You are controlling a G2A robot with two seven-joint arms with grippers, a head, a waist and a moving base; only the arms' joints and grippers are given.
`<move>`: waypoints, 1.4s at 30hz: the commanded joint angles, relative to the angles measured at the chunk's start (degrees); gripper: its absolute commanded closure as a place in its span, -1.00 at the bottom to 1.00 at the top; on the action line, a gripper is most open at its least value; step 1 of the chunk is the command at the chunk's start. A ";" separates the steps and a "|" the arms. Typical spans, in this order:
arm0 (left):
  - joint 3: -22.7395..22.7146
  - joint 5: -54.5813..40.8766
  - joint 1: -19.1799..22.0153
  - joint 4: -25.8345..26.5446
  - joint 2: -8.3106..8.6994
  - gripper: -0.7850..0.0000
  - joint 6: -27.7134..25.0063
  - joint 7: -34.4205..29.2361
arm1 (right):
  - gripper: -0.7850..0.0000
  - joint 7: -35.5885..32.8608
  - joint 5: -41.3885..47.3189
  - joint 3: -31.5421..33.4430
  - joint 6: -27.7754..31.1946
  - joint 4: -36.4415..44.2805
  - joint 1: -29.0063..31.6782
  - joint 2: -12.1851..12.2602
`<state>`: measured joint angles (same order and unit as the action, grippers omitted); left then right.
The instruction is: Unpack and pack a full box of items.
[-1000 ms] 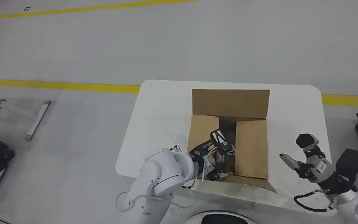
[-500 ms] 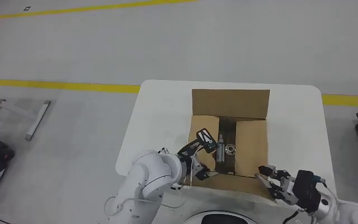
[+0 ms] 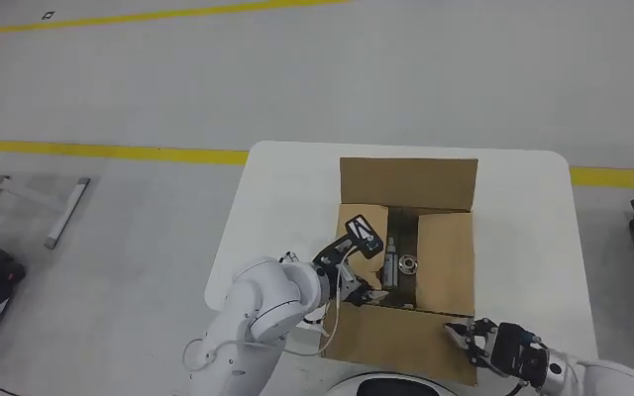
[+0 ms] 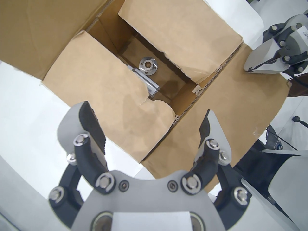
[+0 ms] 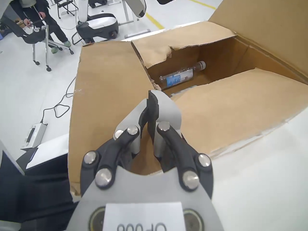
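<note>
An open cardboard box (image 3: 406, 183) stands on the white table (image 3: 277, 198), its two side flaps folded half over the opening. A clear bottle (image 5: 179, 76), a round metal flange (image 4: 148, 65) and a silver block (image 4: 146, 82) lie on the bottom. My left gripper (image 4: 149, 126) hangs open and holds nothing above the left flap (image 4: 101, 82) near the box's front corner, also visible in the top view (image 3: 369, 289). My right gripper (image 5: 151, 106) is shut, its tips against the near flap (image 5: 108, 85), which spreads out over the table's front edge.
Bare table lies left of the box and at the right (image 3: 525, 228). The near flap (image 3: 396, 342) reaches past the table's front edge. A wheeled chair (image 5: 36, 37) and another robot (image 5: 96, 22) stand on the floor beyond.
My right arm swung from the table's right side to the near flap, which now spreads wider. My left gripper drew back out of the opening to above the left flap.
</note>
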<state>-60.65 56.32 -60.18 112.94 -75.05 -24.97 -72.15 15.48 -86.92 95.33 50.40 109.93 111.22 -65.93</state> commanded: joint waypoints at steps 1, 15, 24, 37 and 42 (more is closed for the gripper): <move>0.37 0.19 0.18 -0.23 0.04 -1.00 0.08 0.14 | 1.00 0.09 -0.38 -0.31 -0.39 -0.24 -0.17 0.08; 0.93 2.00 0.03 -1.20 0.13 -1.00 0.76 1.52 | 1.00 6.16 12.20 5.82 -15.33 1.54 1.68 -0.22; 8.92 3.87 9.69 -8.45 -1.74 -1.00 7.94 -0.93 | 1.00 4.51 20.79 6.65 -30.03 0.70 1.78 -1.35; 22.90 12.88 19.57 -19.19 -5.94 -1.00 16.10 -1.93 | 1.00 3.63 15.95 4.50 -37.68 -1.98 1.11 -1.99; 25.06 17.23 21.10 -23.29 -6.95 -1.00 17.31 -0.98 | 1.00 3.34 14.68 3.35 -38.68 -3.07 0.36 -2.18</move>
<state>-35.75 72.90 -39.28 90.35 -81.85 -8.02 -73.38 18.85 -72.35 98.79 11.57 107.07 111.72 -68.09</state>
